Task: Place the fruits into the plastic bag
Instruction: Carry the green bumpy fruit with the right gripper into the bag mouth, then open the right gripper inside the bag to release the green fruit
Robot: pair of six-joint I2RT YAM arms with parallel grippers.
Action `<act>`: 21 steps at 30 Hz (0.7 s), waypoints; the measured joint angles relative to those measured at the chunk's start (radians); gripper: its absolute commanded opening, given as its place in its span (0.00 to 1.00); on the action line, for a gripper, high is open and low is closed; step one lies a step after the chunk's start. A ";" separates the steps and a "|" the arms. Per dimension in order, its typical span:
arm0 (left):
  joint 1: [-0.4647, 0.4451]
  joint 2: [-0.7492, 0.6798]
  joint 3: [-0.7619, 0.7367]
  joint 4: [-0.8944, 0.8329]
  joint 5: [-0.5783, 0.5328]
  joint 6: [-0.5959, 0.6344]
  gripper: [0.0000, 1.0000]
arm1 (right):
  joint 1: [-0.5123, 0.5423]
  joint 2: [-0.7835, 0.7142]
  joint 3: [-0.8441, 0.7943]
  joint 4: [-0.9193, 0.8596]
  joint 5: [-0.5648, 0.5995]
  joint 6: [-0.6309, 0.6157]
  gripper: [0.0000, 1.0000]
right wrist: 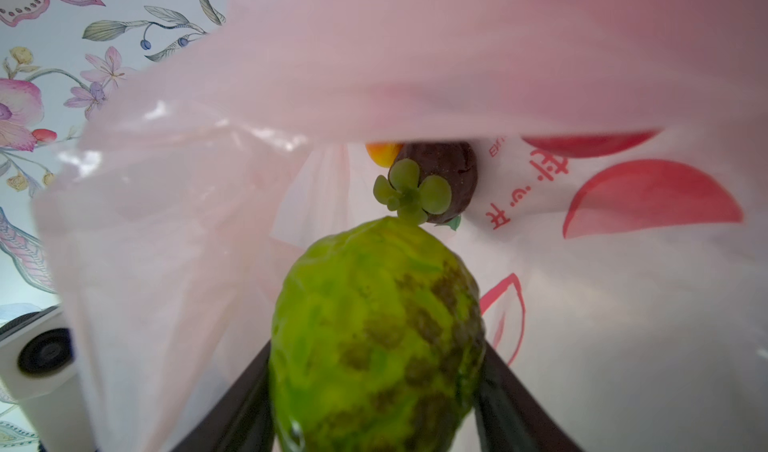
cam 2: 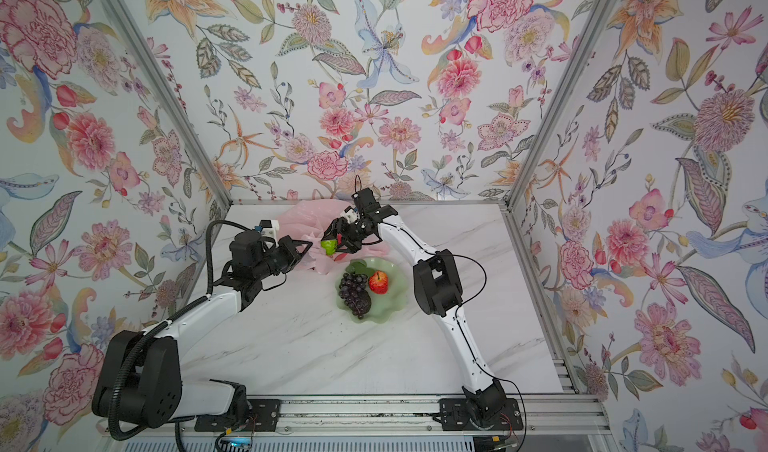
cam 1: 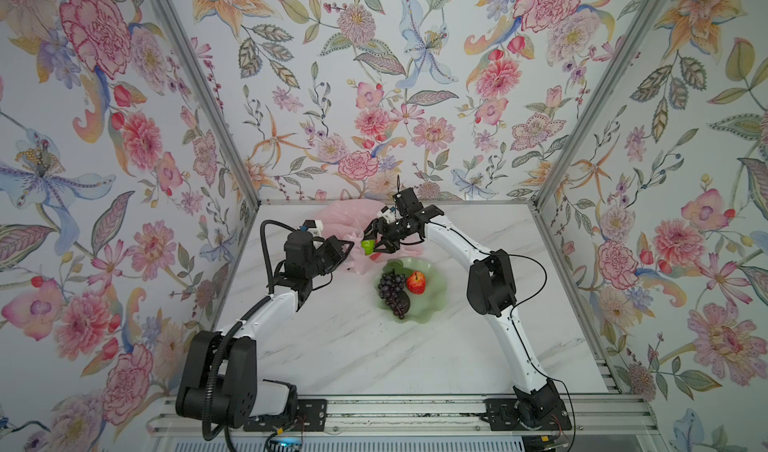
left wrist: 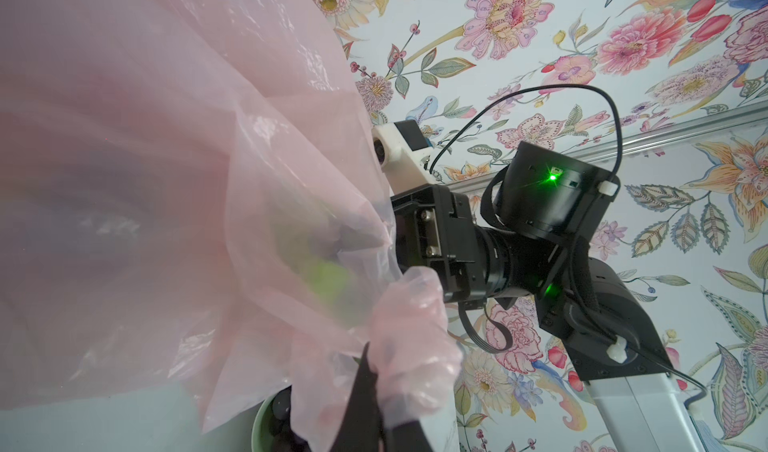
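Pink, crinkly film takes up the far-left part of the scene: the plastic bag (cam 1: 341, 216) lies by the far edge of the tabletop (cam 1: 374, 358), left of its middle. On the bag's near-left side the left gripper (cam 1: 350, 244) has its fingers (left wrist: 365, 381) pinched tight on a bunched fold of the rim, lifting it so that the mouth gapes toward the right.

The right gripper (cam 1: 374, 242) reaches into that mouth, its fingers (right wrist: 245, 404) set fairly wide on the flanks of a bumpy green fruit (right wrist: 374, 329). The fruit hangs clear of the tabletop, right at the opening. Its long axis runs along the line of the fingers, narrower end leading, pointed into the bag at a dark brown mangosteen (right wrist: 453, 171) and a mango (right wrist: 382, 154) lying inside.

Right of the bag, nearer the tabletop's middle, the pale green dish (cam 1: 436, 294) holds a grape bunch (cam 1: 392, 294) and a red apple (cam 1: 415, 282).

The step in hand looks like delivering the green fruit. The next move calls for carrying it a little deeper past the rim, then parting the fingers so that it drops beside the others. Released too early, it may roll off the film onto the tabletop.
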 measured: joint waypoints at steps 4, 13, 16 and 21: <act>-0.001 0.006 0.013 0.001 0.016 0.003 0.00 | 0.008 0.001 -0.053 0.105 0.000 0.084 0.66; -0.006 0.006 0.013 0.001 0.028 0.003 0.00 | 0.012 0.086 -0.044 0.386 -0.028 0.307 0.77; -0.006 0.006 0.011 0.006 0.029 0.002 0.00 | 0.014 0.134 0.013 0.442 -0.041 0.359 0.99; -0.006 0.011 0.008 0.016 0.039 -0.001 0.00 | 0.014 0.140 0.028 0.506 -0.054 0.391 0.99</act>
